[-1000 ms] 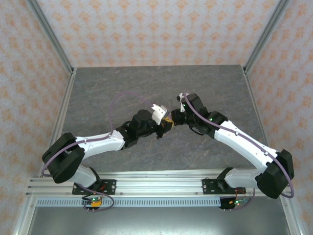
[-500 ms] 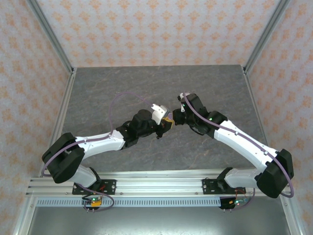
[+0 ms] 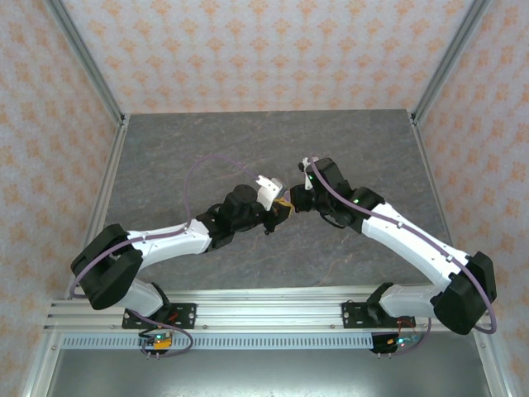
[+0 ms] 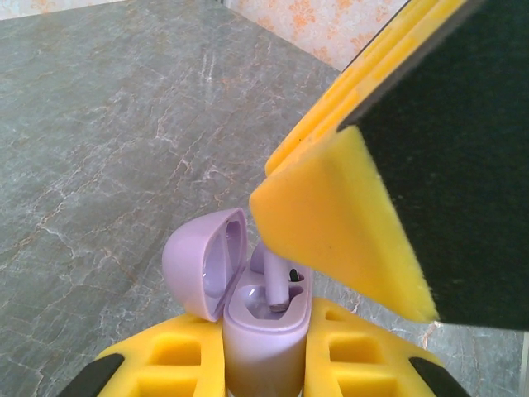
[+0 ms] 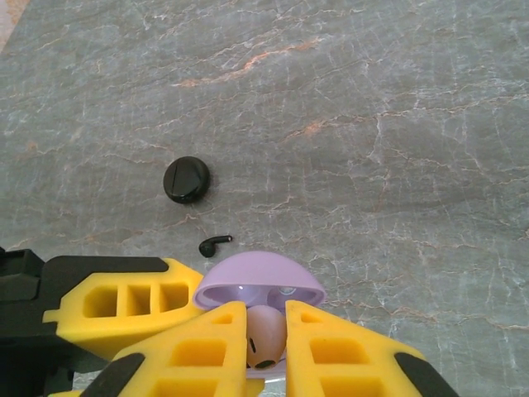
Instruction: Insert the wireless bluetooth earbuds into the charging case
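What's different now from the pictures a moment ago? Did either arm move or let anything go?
Nothing visibly changed; from above the whole scene looks the same. The left gripper stays shut on the open lavender case, and the right gripper still pinches a pale earbud at the case's opening.

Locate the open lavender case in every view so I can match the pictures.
Top external: too small to make out, at the centre where both arms' yellow jaws meet.
Left wrist: lavender case bottom centre, clamped in the left jaws, lid open leftward.
Right wrist: lavender case bottom centre, just beyond the right jaws.
Shared landmark: the pale earbud pinched by the right jaws at the case's mouth.
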Motion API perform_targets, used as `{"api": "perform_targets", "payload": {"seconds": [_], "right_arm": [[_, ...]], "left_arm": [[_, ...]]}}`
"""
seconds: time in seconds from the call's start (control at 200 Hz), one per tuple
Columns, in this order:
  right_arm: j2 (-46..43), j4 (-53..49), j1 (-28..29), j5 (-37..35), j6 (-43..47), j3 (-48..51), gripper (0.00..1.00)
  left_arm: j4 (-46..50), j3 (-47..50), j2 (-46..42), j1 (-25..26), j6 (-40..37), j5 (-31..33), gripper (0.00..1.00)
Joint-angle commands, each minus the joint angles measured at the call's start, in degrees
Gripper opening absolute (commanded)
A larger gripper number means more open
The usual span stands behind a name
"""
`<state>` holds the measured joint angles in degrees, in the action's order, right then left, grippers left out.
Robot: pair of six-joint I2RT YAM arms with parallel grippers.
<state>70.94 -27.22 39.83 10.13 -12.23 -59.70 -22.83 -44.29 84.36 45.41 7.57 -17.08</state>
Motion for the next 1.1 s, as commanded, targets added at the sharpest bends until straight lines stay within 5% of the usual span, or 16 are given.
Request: {"api": "perform_targets", "payload": {"seconds": [0.0, 0.611, 1.096], "right_arm": [[-0.1, -1.0, 0.4, 3.8, 1.0, -1.1, 0.16], [1.4, -1.3, 0.4, 4.6, 0.5, -1.1, 0.23], [-1.5, -2.5, 0.4, -8.3, -2.4, -0.8, 0.1]], "left_arm": [[-0.4, -2.9, -0.5, 0.4, -0.1, 2.4, 0.05], [-2.5, -2.0, -1.3, 0.4, -0.4, 0.2, 0.05], [4.4, -3.4, 0.0, 0.5, -1.5, 3.1, 0.05]]}}
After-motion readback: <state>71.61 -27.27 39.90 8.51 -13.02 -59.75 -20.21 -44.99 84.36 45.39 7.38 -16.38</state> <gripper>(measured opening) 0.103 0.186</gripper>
